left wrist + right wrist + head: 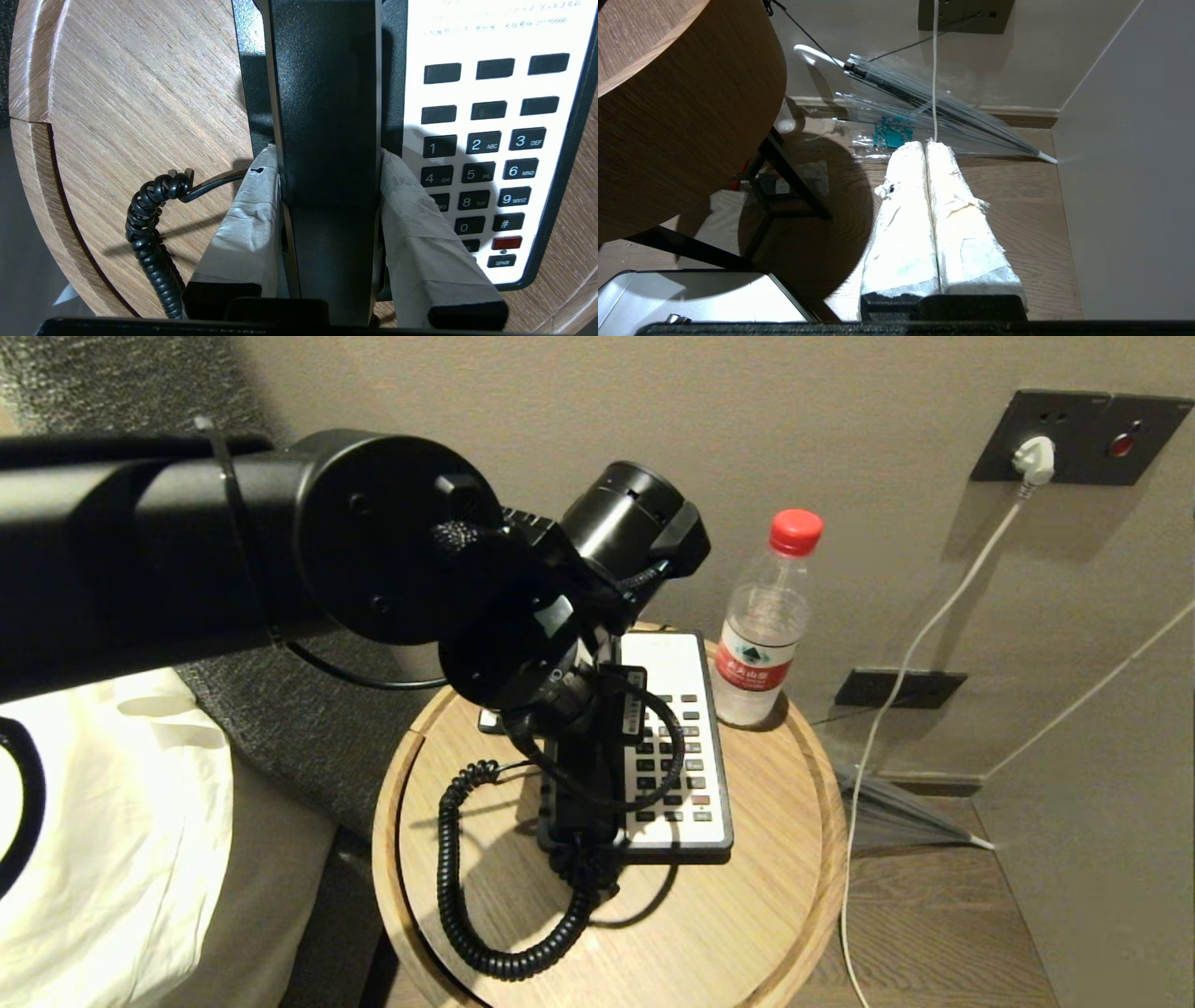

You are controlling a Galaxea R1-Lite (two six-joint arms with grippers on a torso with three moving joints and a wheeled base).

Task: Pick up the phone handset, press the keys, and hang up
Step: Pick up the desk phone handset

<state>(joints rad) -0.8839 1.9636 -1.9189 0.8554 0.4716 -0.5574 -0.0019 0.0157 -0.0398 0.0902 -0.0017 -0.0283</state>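
My left tool [329, 161] is clamped on the phone handset [327, 116], one taped finger [252, 214] pressed to each long side, with the handset lying in its cradle on the left of the phone base [490, 140] beside the keypad. The base sits on the round wooden bench [747, 896] near a red-capped water bottle [766, 625], the coiled cord [467, 887] looping over the wood. My right tool [928, 154] hangs low beside the bench over the floor, fingers pressed together on nothing, near a folded clear umbrella [924, 107].
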